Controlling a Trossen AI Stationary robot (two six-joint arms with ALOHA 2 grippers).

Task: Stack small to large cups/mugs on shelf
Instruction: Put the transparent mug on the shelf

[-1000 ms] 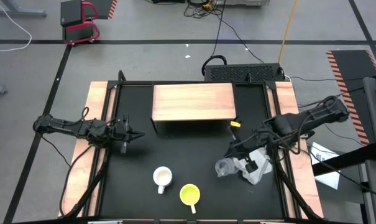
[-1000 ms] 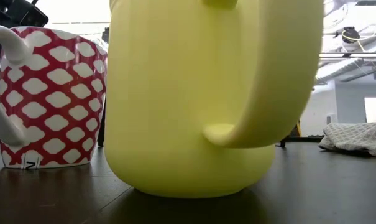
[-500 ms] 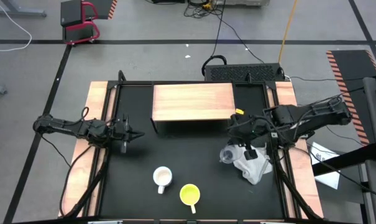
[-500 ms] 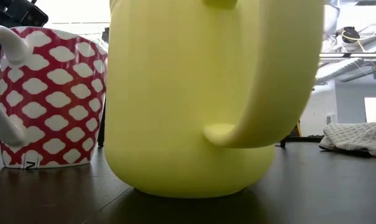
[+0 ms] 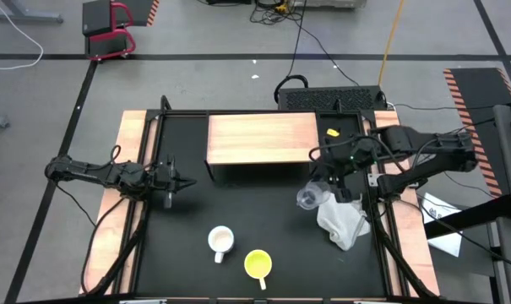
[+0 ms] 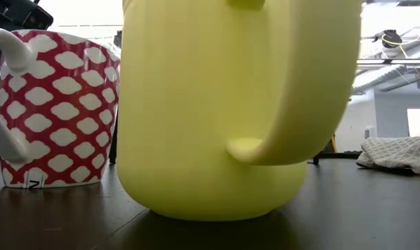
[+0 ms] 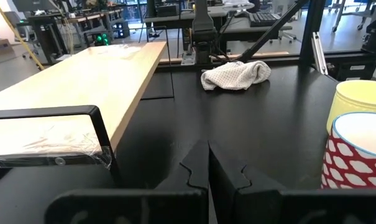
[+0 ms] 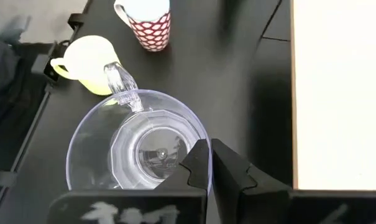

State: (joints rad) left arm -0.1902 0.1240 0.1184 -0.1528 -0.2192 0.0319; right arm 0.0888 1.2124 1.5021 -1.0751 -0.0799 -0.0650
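Right gripper (image 8: 207,163) pinched shut on the rim of the glass cup (image 8: 138,149), held just off the shelf's (image 5: 262,138) right end, beside the cloth (image 5: 342,221). Left gripper (image 7: 207,163) closed, empty, at the left. Yellow mug (image 5: 258,264) and patterned mug (image 5: 220,241) standing near.

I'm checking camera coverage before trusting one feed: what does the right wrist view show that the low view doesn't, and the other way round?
Only the right wrist view shows the clear glass cup, the right gripper shut on its rim, and the wooden shelf beside it.

Only the low view shows the white cloth and the room behind the table.

Both show the yellow mug and the red-and-white patterned mug standing on the black tabletop.
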